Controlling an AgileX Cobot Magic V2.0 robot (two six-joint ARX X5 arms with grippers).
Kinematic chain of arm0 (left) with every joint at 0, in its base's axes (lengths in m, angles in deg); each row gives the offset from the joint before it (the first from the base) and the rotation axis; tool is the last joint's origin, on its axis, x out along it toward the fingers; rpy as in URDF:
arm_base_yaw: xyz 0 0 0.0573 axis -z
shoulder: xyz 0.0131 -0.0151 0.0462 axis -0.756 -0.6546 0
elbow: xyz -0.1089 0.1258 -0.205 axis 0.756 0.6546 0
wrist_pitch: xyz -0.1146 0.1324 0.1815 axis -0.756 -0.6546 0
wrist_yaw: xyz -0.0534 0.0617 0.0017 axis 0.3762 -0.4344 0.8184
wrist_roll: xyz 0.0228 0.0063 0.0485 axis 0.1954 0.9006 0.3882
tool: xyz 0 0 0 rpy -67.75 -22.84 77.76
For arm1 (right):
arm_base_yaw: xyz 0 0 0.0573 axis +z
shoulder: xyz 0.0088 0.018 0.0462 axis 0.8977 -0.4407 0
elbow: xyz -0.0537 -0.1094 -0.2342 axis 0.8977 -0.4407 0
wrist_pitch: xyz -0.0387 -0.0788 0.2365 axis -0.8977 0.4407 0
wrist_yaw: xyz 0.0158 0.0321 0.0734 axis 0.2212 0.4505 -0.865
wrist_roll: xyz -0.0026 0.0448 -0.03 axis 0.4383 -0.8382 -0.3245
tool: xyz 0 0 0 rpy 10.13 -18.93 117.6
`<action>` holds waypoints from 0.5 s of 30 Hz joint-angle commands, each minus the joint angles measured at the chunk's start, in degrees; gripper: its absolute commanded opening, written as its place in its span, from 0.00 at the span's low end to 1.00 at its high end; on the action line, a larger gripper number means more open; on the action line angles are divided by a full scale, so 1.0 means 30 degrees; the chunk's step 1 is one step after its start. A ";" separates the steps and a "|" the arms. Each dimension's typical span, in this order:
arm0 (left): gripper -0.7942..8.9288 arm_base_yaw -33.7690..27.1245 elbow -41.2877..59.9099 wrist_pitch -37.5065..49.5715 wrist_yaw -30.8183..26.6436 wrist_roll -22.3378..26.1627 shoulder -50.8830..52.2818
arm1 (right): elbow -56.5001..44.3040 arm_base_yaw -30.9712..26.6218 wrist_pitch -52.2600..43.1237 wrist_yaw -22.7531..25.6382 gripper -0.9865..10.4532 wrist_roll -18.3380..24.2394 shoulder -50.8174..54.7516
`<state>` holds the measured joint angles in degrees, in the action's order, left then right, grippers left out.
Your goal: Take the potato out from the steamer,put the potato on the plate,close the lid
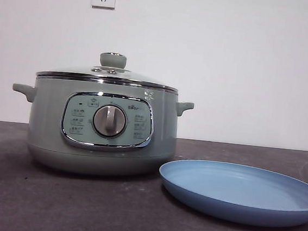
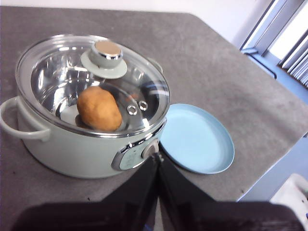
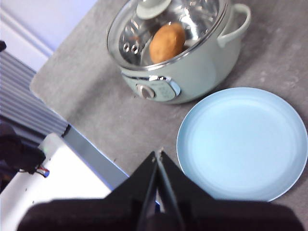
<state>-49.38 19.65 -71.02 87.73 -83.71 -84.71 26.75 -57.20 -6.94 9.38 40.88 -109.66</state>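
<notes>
Grey tabletop [image 1: 79,206]: covered steamer [image 1: 48,132] beside blue plate [image 1: 239,192].
Lid [image 2: 62,72] covers the potato [image 2: 98,108], lying lengthwise on the steamer's floor; left gripper [image 2: 157,161] and right gripper [image 3: 158,156] hover clenched, empty.

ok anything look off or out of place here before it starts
Nothing stands out. The lid sits level on the steamer, the potato lies inside under the glass, and the plate rests flat beside the pot, bare. Both pincers, left and right, are shut and apart from everything.
</notes>
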 commanded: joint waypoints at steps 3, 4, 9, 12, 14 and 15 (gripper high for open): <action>0.16 -0.0022 -0.0080 0.0109 0.0022 0.0627 0.0029 | 0.0044 0.0109 -0.0270 -0.0022 0.10 0.0583 -0.0160; 0.25 -0.0022 -0.0080 0.0109 0.0015 0.0619 0.0022 | 0.0044 0.0109 -0.0299 -0.0022 0.13 0.0576 -0.0160; 0.76 -0.0022 -0.0080 0.0219 -0.0474 0.0612 0.0029 | 0.0051 0.0109 -0.0393 -0.0015 0.61 -0.0007 -0.0153; 0.76 -0.0022 -0.0080 0.0597 -0.0510 0.0495 0.0022 | 0.0051 0.0109 -0.0401 -0.0015 0.66 0.0007 -0.0153; 0.76 -0.0015 -0.0095 0.0867 -0.0736 0.0466 0.0022 | 0.0051 0.0109 -0.0401 -0.0022 0.66 0.0007 -0.0153; 0.76 -0.0015 -0.0095 0.1005 -0.0933 0.0466 0.0000 | 0.0051 0.0109 -0.0408 -0.0022 0.66 0.0007 -0.0153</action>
<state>-49.38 19.65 -68.77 85.33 -82.82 -84.74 26.75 -57.04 -7.82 9.36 41.28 -110.19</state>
